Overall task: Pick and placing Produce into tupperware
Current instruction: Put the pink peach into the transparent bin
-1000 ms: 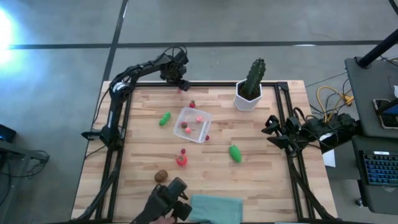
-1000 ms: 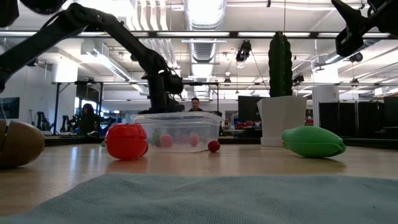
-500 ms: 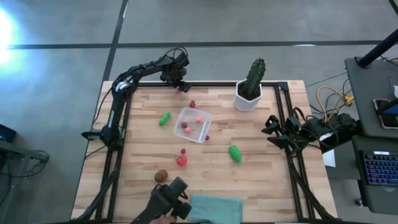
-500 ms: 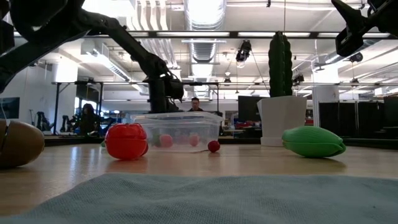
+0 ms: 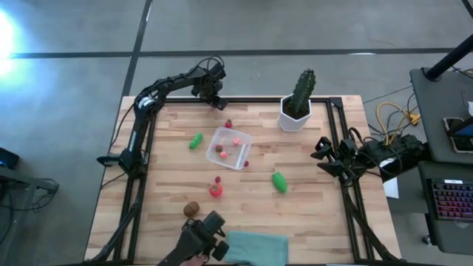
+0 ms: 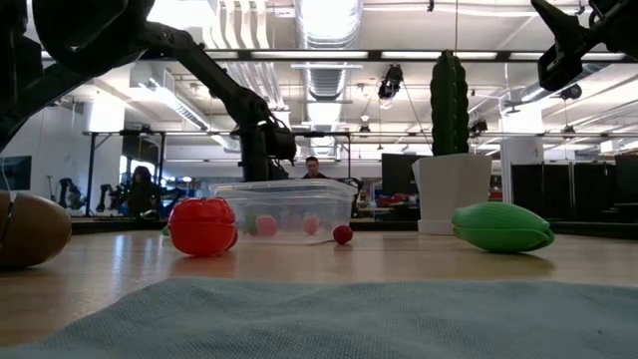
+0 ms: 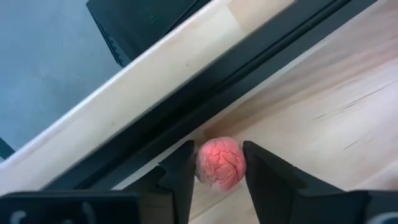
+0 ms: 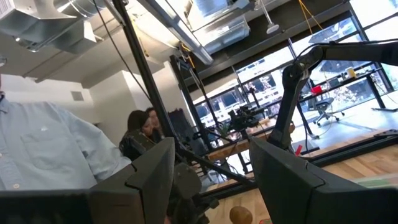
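Right now left claw (image 7: pixel 217 171) brackets pink berry (image 7: pixel 220 163) at worktop's (image 5: pixel 310 199) far rail, fingers apart w/ slight gaps; closing off-centre could squirt it away.

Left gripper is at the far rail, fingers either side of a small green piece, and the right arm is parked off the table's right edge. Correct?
Not quite. The piece between the left gripper fingers is pink, not green, as the left wrist view shows. The rest holds: it is by the far rail, and the right gripper waits at the table's right edge.
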Robot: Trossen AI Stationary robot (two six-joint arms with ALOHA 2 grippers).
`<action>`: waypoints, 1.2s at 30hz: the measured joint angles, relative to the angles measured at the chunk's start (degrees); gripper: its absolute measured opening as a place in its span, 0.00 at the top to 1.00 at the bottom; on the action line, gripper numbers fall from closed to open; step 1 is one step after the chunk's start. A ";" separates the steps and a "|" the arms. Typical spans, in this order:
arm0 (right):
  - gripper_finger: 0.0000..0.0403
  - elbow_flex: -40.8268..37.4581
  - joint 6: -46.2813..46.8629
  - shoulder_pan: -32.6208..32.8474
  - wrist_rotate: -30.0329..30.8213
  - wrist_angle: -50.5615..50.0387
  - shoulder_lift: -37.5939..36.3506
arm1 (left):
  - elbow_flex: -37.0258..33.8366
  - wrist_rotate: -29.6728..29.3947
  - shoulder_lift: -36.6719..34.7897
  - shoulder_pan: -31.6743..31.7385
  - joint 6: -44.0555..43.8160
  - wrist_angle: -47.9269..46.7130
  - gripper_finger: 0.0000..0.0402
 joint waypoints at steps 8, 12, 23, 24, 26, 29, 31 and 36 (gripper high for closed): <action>0.50 0.00 0.04 0.00 0.00 0.00 0.00 | -0.36 0.01 0.00 -0.04 0.09 -0.44 0.75; 0.50 0.00 0.06 -0.01 0.00 0.00 0.00 | 0.45 0.17 -0.11 -0.24 0.85 -3.07 0.76; 0.50 0.02 0.06 0.01 0.00 -0.02 0.00 | -0.11 5.53 -10.59 -7.12 15.95 -8.34 0.76; 0.50 0.02 0.07 0.00 0.00 -0.06 0.00 | -0.51 5.64 -12.27 -8.34 18.05 -7.97 0.76; 0.50 0.02 0.06 0.00 -0.02 -0.06 0.00 | -1.50 5.75 -15.67 -11.11 22.90 -7.41 0.76; 0.50 0.02 0.26 0.01 -0.19 -0.09 0.00 | -3.13 5.75 -19.72 -15.26 27.18 -7.03 0.76; 0.50 0.02 1.03 0.01 -0.48 -0.29 0.00 | -4.90 5.95 -21.67 -17.86 27.11 -5.69 0.76; 0.50 0.02 5.25 0.01 -0.68 -2.69 0.00 | -11.61 8.83 -24.15 -22.47 26.38 -0.69 0.76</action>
